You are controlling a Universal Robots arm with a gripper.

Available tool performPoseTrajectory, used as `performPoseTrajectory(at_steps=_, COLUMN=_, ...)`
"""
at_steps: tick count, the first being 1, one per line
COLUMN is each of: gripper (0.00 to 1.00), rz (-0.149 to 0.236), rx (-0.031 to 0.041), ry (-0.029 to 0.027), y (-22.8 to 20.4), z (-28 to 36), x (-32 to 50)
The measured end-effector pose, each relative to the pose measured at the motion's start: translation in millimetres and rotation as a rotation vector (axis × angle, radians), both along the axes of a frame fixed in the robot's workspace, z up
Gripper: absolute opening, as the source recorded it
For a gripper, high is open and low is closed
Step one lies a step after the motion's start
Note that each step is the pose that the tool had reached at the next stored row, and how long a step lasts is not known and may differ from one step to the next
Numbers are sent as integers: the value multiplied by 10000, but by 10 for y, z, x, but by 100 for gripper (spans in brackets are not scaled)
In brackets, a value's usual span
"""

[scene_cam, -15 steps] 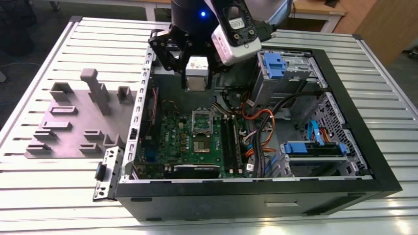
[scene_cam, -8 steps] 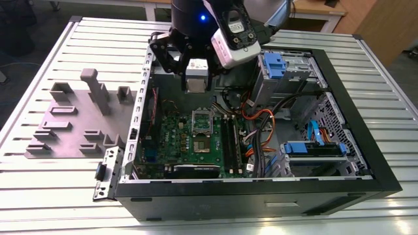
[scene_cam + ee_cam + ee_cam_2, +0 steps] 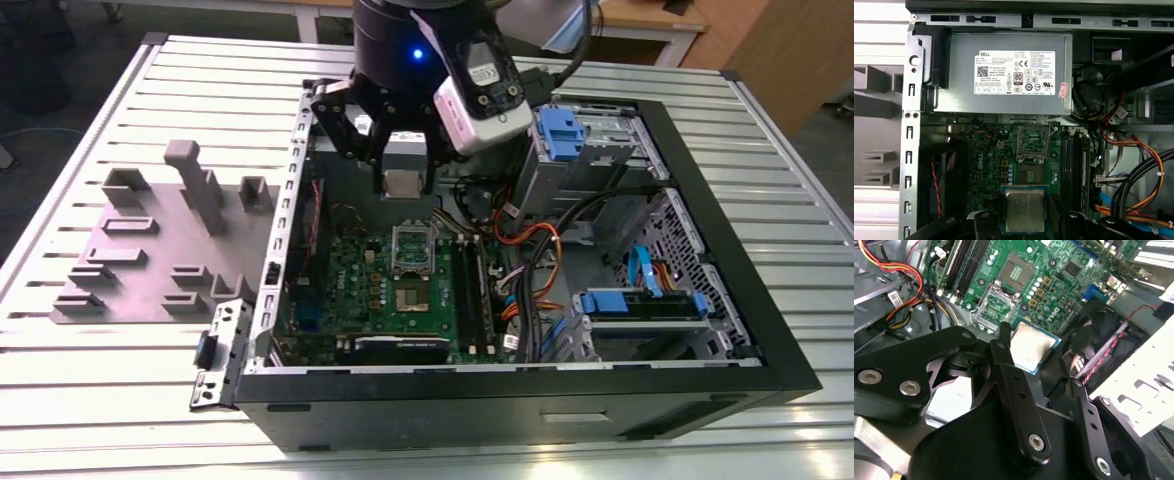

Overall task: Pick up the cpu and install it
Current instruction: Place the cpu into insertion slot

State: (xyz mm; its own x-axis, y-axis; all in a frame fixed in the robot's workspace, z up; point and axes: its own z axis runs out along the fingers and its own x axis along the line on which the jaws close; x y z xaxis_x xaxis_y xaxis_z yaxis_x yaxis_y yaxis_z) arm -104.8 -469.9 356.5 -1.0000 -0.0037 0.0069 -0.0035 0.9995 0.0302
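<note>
My gripper (image 3: 404,183) hangs over the back part of the open computer case, shut on the cpu (image 3: 404,182), a small square chip with a silvery top. In both wrist views the cpu (image 3: 1025,210) (image 3: 1031,346) sits flat between the black fingers (image 3: 1002,347), above the green motherboard (image 3: 367,290). The bare socket (image 3: 1033,175) lies open on the board, and its silver metal frame (image 3: 1033,140) is flipped up beside it. In the exterior view the socket (image 3: 411,293) lies nearer the front of the case than the gripper, well below it.
A grey holder plate (image 3: 160,250) with upright blocks lies at the exterior view's left of the case. Inside the case are a power supply (image 3: 1009,72), memory slots (image 3: 1074,160), orange and black cables (image 3: 534,250), blue drive cages (image 3: 641,305) and a black fan (image 3: 1099,335).
</note>
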Motion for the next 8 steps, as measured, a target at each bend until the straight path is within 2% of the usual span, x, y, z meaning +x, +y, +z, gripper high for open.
performPoseTrajectory(at_steps=8, gripper=47, rz=0, rx=-21, ry=0, y=0, z=-133, x=80)
